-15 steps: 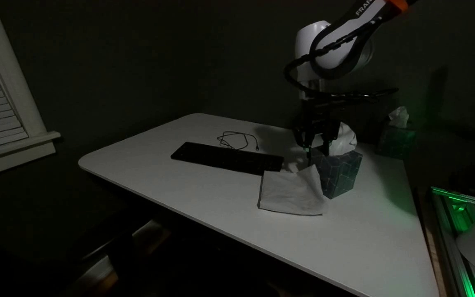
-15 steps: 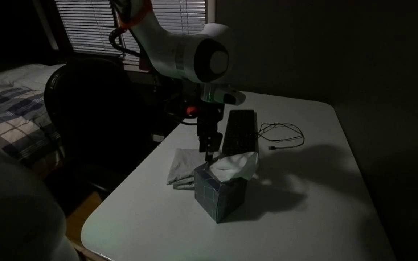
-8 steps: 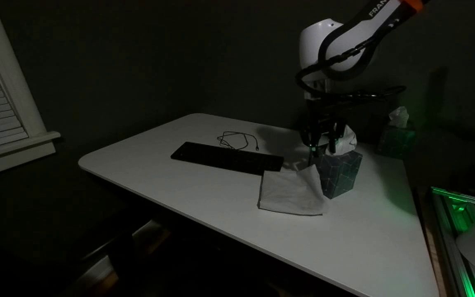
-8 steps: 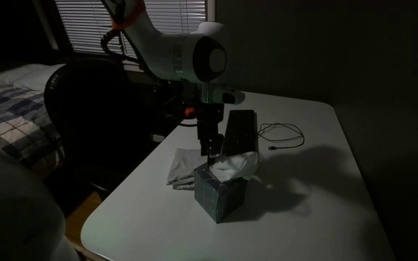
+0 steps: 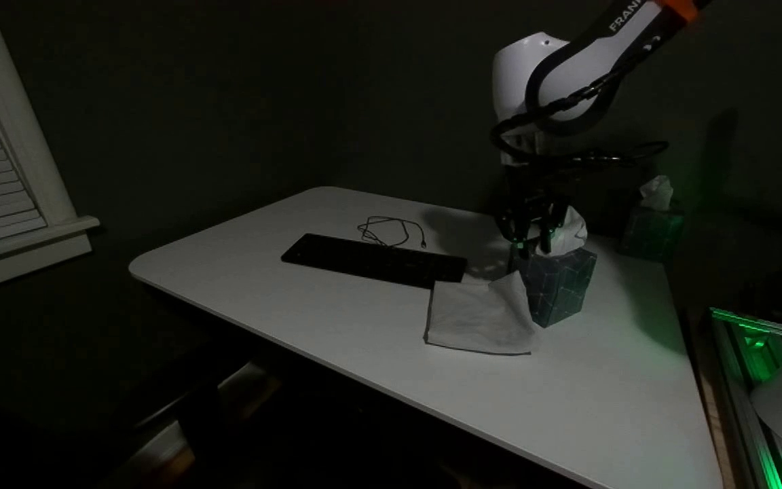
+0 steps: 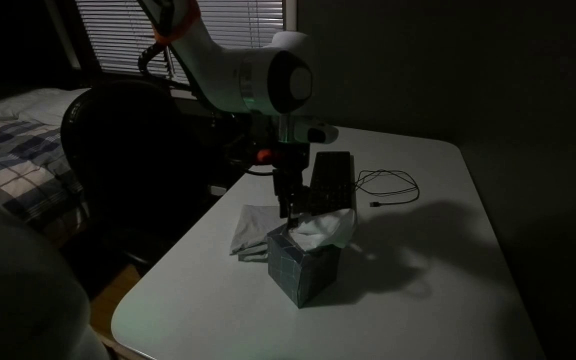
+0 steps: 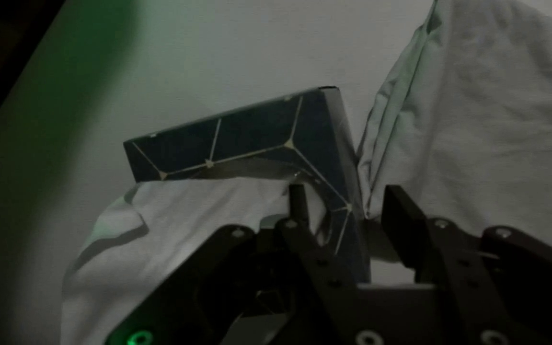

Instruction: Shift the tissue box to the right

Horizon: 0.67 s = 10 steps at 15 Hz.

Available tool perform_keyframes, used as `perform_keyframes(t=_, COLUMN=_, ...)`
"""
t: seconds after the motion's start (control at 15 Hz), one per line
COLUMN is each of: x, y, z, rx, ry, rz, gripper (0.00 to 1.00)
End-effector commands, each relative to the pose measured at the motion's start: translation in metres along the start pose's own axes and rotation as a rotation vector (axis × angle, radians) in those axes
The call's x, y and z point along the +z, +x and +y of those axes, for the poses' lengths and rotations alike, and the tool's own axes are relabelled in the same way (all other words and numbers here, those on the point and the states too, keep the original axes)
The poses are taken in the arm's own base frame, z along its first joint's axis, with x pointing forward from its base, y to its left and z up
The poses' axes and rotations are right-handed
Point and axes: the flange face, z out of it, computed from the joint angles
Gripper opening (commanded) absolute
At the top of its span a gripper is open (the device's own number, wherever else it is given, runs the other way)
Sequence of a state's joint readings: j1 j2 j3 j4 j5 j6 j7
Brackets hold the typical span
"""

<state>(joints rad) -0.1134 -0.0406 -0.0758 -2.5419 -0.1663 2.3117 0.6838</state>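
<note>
Tissue box (image 6: 302, 270) upright on the counter (image 6: 398, 330), just beside the folded cloth (image 5: 479, 316). Jaws spread across the box's rim in the wrist view, inner finger (image 7: 299, 206) over the tissue tuft (image 7: 180, 230), outer finger (image 7: 403, 220) beyond the wall; contact unclear. Closing here could pinch loose tissue along with the rim, so tuft pulls free and box stays. Outer finger may snag cloth. Against a second ago: jaws nearer the tuft, box and cloth unmoved
</note>
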Motion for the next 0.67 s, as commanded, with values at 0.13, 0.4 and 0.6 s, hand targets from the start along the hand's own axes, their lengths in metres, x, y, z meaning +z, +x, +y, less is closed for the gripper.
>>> perform_keyframes(t=0.13, x=0.0146, y=0.0027, z=-0.0028, rx=-0.019, ry=-0.005, rz=0.008, gripper=0.50)
perform_keyframes(t=0.4, x=0.0161, y=0.0037, z=-0.0058, rx=-0.026, ry=-0.012, rz=0.021, gripper=0.22)
perform_keyframes(t=0.6, x=0.0081, y=0.0010, z=-0.0028, rx=-0.024, ry=-0.018, rz=0.030, gripper=0.00)
